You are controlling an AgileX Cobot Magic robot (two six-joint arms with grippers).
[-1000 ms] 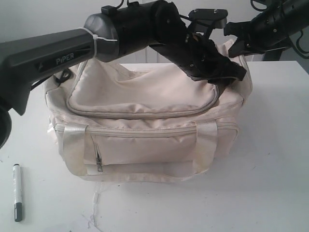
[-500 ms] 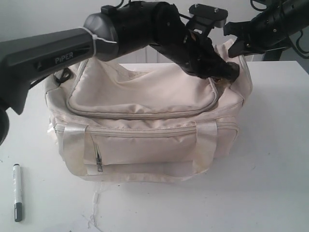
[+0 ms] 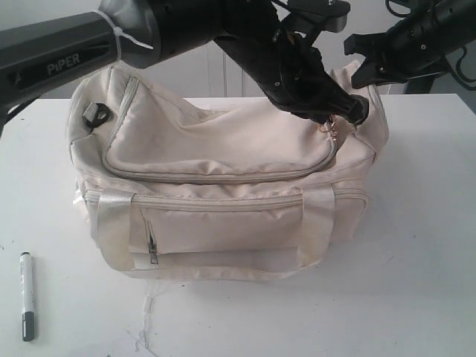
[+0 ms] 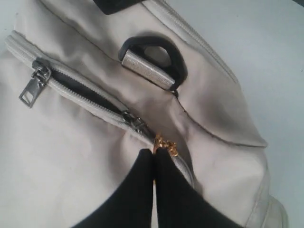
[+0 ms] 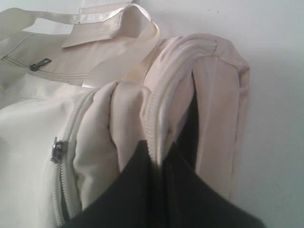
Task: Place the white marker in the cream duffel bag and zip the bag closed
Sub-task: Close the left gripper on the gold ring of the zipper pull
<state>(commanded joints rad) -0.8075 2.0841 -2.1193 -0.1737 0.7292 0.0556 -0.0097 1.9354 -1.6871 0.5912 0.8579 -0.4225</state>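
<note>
The slim white marker (image 3: 27, 296), a plain plastic stick with a dark grey cap, lies flat on the smooth white table (image 3: 416, 260) at about seven o'clock of the bag, well apart from it and outside it; so the first step is not yet done. The large, soft cream duffel bag (image 3: 223, 186) sits mid-table, its matte fabric slumped and creased, with a curved top flap, glossy satin straps (image 3: 111, 216) across the front and a short front pocket zip (image 3: 152, 249).

The work in hand looks like opening the top zip; the left gripper (image 4: 153, 156) has crossed to about two o'clock of the flap and its black fingers are pinched tight on a small gold zip pull (image 4: 165, 144); beyond it the toothed track shows a narrow dark gap that runs to a second slider with a flat silver pull tab (image 4: 29, 90); a black plastic end clip (image 4: 156, 57) on ribbed webbing lies just beside that track.

The right gripper (image 5: 159, 154), at the bag's three o'clock end, is closed on a bunched fold of the cream cloth, seemingly to brace it.

Next, I judge, the pull must be drawn along the curve toward nine o'clock while the right grip keeps the limp fabric taut; slack cloth would let the slider snag, and the tiny pull could slip from the pinch.
</note>
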